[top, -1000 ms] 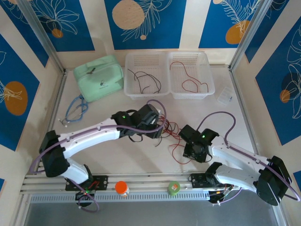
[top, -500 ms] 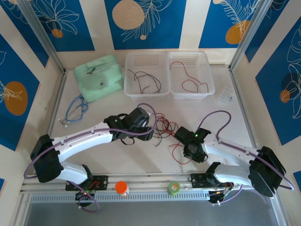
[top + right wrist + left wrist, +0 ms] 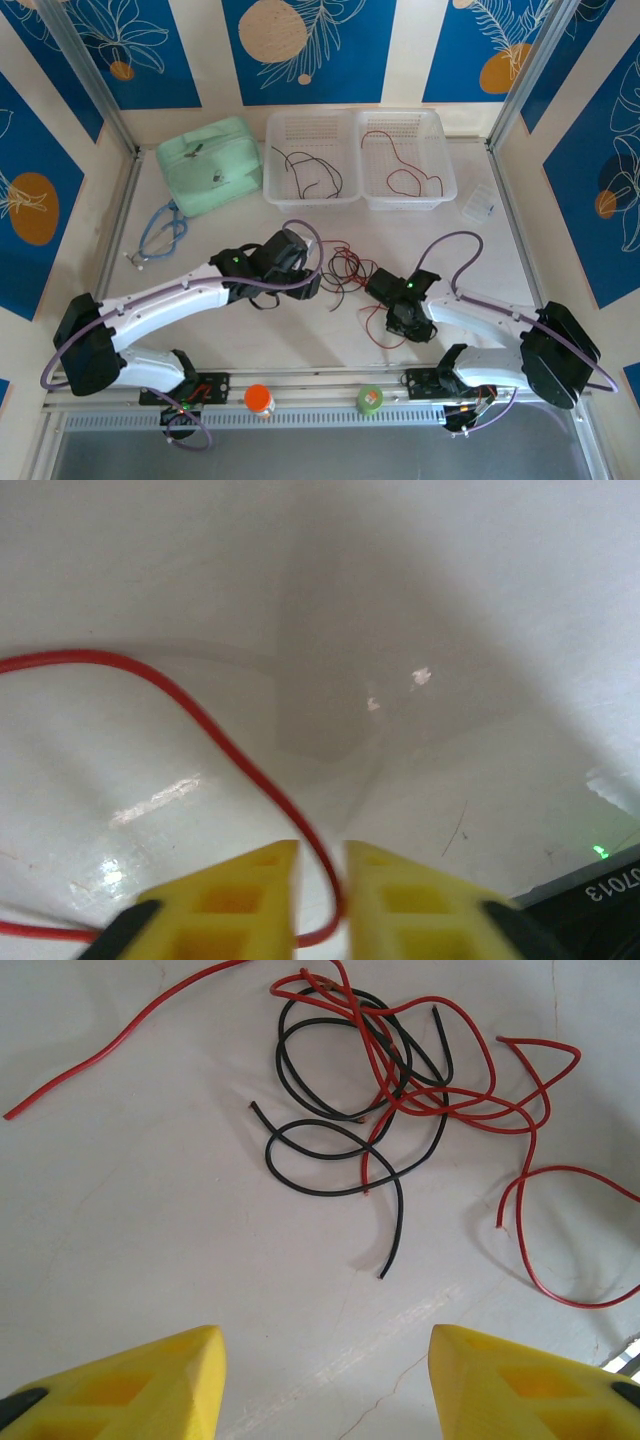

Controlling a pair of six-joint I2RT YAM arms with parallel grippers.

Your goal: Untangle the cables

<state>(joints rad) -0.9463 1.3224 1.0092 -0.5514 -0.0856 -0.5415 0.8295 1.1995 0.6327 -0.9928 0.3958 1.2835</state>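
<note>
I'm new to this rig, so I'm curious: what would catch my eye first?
A tangle of red and black cables sprawls in the middle of the table. The right gripper has a red cable between its nearly closed jaws, while the left gripper hangs open near the tangle.

I am drawing my left gripper back to the left, away from the cables, so more of the tangle is coming clear of my arm. I am closing my right gripper's fingers around 1 red cable.
</note>
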